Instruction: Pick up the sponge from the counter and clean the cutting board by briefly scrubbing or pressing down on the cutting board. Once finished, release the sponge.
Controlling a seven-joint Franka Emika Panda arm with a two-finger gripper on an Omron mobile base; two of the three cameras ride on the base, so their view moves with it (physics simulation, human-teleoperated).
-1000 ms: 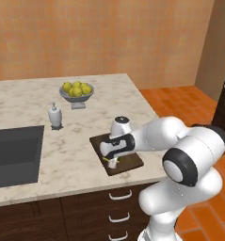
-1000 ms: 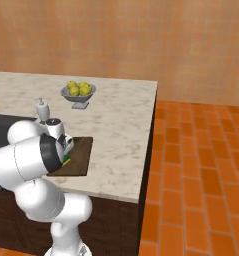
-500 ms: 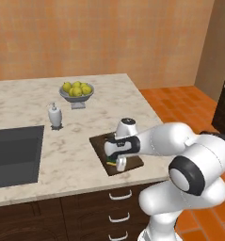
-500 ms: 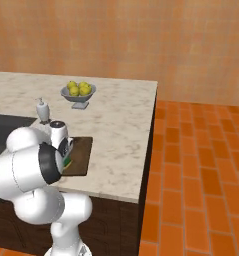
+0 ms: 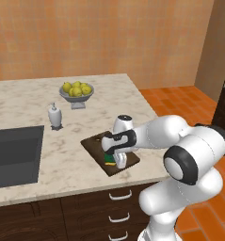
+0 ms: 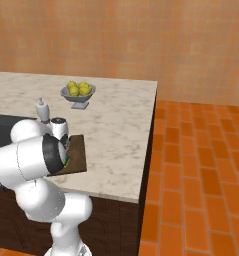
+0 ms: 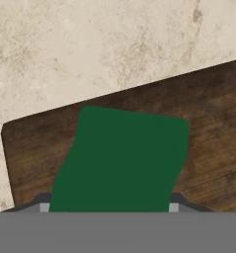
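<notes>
The dark brown cutting board (image 5: 92, 143) lies on the beige counter (image 5: 34, 101) near its front edge. My gripper (image 5: 117, 160) points down over the board's near part, shut on the sponge (image 5: 109, 159), whose green and yellow edge peeks out beside the fingers. In the hand view the sponge's green top (image 7: 124, 158) lies flat against the cutting board (image 7: 213, 128), with the gripper (image 7: 108, 205) shut on it and the counter (image 7: 90, 44) beyond the board's edge. From the right base view my arm hides most of the cutting board (image 6: 79, 150); a sliver of the sponge (image 6: 67, 161) shows.
A grey bowl of lemons (image 5: 76, 90) stands at the back of the counter. A white soap dispenser (image 5: 54, 116) is left of the board, beside the dark sink (image 5: 12, 153). The counter ends just right of the board above an orange tiled floor (image 6: 201, 165).
The hand has slid the sponge a little along the board toward its near right end. The elbow swung right and came back. The grip on the sponge has held.
</notes>
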